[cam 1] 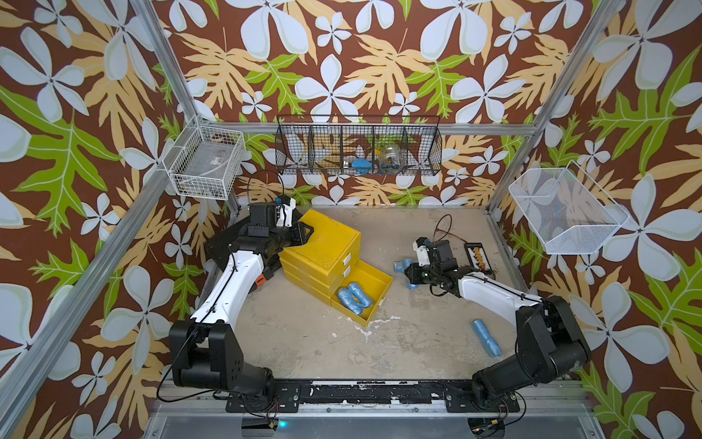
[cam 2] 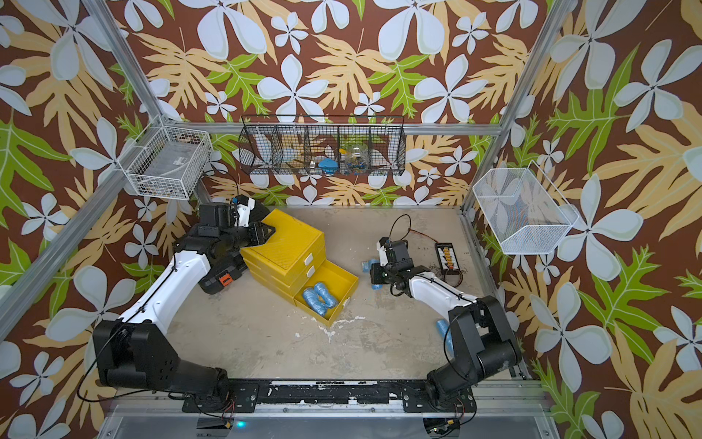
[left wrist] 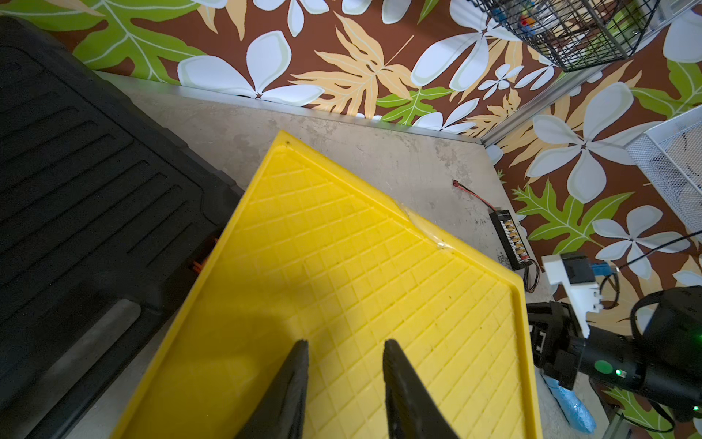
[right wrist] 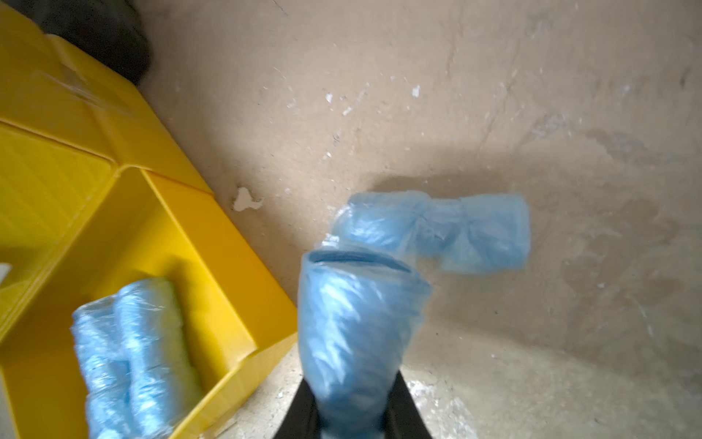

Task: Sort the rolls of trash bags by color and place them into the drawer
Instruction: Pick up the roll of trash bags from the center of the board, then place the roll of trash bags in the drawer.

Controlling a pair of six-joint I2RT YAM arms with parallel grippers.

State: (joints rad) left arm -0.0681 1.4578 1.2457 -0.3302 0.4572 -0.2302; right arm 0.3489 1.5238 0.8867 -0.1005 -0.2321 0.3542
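- Floral wallpaper in brown, green and white closes in three sides of a scuffed grey table (cam 1: 304,342).
- Left arm climbs from its front mount with the white forearm sloping toward the back wall. The wrist is folded so the left gripper (left wrist: 343,344) hangs over the ribbed top of the yellow drawer chest (cam 1: 323,243). Its fingers stand a little apart with nothing between them.
- Right arm doubles back at a raised elbow on the right and reaches down toward mid-table. There the right gripper (right wrist: 351,395) is clamped on a light blue roll (right wrist: 357,311).
- Another blue roll (right wrist: 456,232) lies on the table just beyond the held one. A third roll (cam 1: 486,338) lies well apart, near the right elbow.
- Bottom drawer (cam 1: 374,281) stands pulled out, with blue rolls (cam 1: 353,298) lying side by side inside. The two drawers above it are shut.
- Black case (left wrist: 95,190) sits against the chest.
- Whatever is printed on the label of the clear box in the white wire basket (cam 1: 197,188) is too small to read.
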